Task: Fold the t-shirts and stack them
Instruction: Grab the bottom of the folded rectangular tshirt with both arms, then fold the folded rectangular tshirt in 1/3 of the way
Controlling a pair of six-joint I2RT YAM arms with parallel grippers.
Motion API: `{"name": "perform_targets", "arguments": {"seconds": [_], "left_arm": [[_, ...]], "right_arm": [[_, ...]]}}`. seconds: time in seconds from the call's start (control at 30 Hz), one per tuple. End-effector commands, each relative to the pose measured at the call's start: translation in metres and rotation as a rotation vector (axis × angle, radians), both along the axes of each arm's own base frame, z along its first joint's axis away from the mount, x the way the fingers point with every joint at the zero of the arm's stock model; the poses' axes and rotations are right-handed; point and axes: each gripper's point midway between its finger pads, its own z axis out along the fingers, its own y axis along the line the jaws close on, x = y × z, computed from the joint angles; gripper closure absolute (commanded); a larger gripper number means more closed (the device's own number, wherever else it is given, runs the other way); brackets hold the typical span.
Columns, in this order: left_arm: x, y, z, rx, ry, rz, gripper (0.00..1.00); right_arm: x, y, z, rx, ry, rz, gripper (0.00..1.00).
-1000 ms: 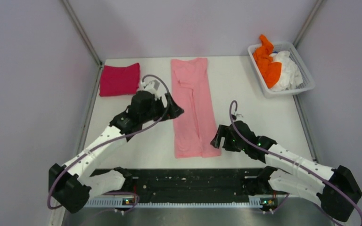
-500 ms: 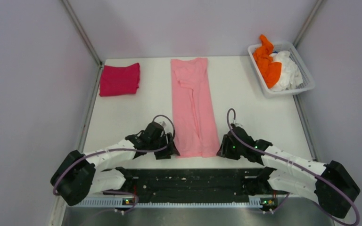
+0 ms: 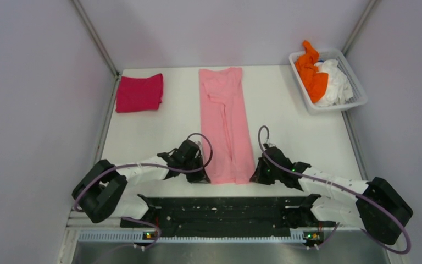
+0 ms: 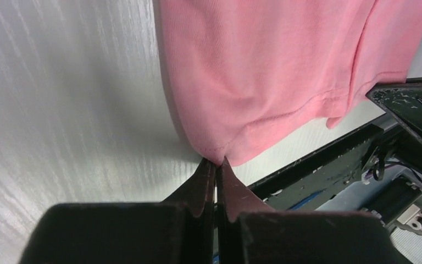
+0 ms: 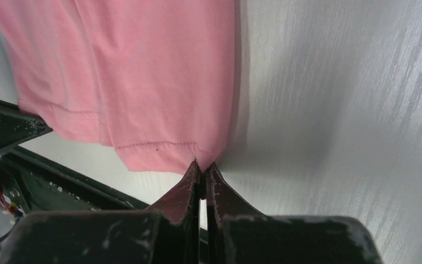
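Top external view. Shows the pink t-shirt [image 3: 225,121] as a long, narrow strip of soft matte cotton, folded lengthwise and flat down the middle of the frame on the white table [image 3: 302,137]. Shows shallow creases along its length and a stitched hem at its lower end. Places the magenta-red t-shirt [image 3: 139,92] at upper left, folded to a neat rectangle. Places the slatted white plastic basket [image 3: 338,106] at upper right, holding the crumpled orange t-shirt [image 3: 312,74] and the white t-shirt [image 3: 336,82] bunched beside it.

Finds the left gripper [image 3: 203,175] at the strip's lower-left corner and the right gripper [image 3: 254,175] at its lower-right corner, both low on the table.

Left wrist view: shows the left gripper [image 4: 215,163] with dark, scuffed tips pressed together, pinching the hem corner of the pink t-shirt [image 4: 264,71]; fine knit and a row of stitching visible, cloth puckered at the pinch. Right wrist view: shows the right gripper [image 5: 200,166] likewise clamped on the opposite hem corner of the pink t-shirt [image 5: 154,71].

Differs from a second ago: then had the left gripper up beside the strip's left edge, well above the hem, and both pairs of jaws wide. Leaves the pink strip, the magenta-red rectangle and the basket where they were.
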Motion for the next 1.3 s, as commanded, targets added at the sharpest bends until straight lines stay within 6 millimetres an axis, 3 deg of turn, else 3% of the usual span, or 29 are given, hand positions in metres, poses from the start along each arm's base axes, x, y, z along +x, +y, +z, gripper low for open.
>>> {"name": "perform_targets", "arguments": {"seconds": [0.0,0.1,0.2,0.37,0.5,0.6,0.7,0.9,1.17,1.27], "left_arm": [[-0.024,0.017,-0.003,0.05,0.021,-0.013,1.0],[-0.052,0.022,0.001,-0.006,0.05,-0.053,1.0],[-0.066,0.014,0.015,-0.13,0.048,-0.098,1.0],[-0.037,-0.003,0.05,-0.184,-0.068,-0.067,1.0],[0.002,-0.019,0.076,-0.18,-0.145,-0.045,1.0],[0.034,-0.022,0.086,-0.156,-0.18,-0.026,1.0],[0.069,-0.013,0.084,-0.134,-0.166,0.028,1.0],[0.143,0.004,0.09,-0.157,-0.158,0.116,1.0],[0.216,0.019,0.099,-0.155,-0.193,0.163,1.0],[0.236,0.022,0.092,-0.138,-0.179,0.163,1.0]], "right_arm": [[-0.03,-0.004,-0.009,-0.001,0.044,0.074,1.0],[-0.057,0.0,-0.004,0.045,0.065,0.089,1.0],[-0.068,0.021,0.018,0.226,0.072,0.116,1.0],[-0.044,0.039,0.057,0.298,-0.059,0.117,1.0],[-0.011,0.05,0.075,0.228,-0.146,0.111,1.0],[0.026,0.054,0.085,0.205,-0.179,0.056,1.0],[0.067,0.059,0.098,0.219,-0.23,0.012,1.0],[0.145,0.051,0.115,0.162,-0.302,-0.055,1.0],[0.218,0.035,0.118,0.119,-0.344,-0.088,1.0],[0.238,0.029,0.111,0.117,-0.339,-0.097,1.0]]}}
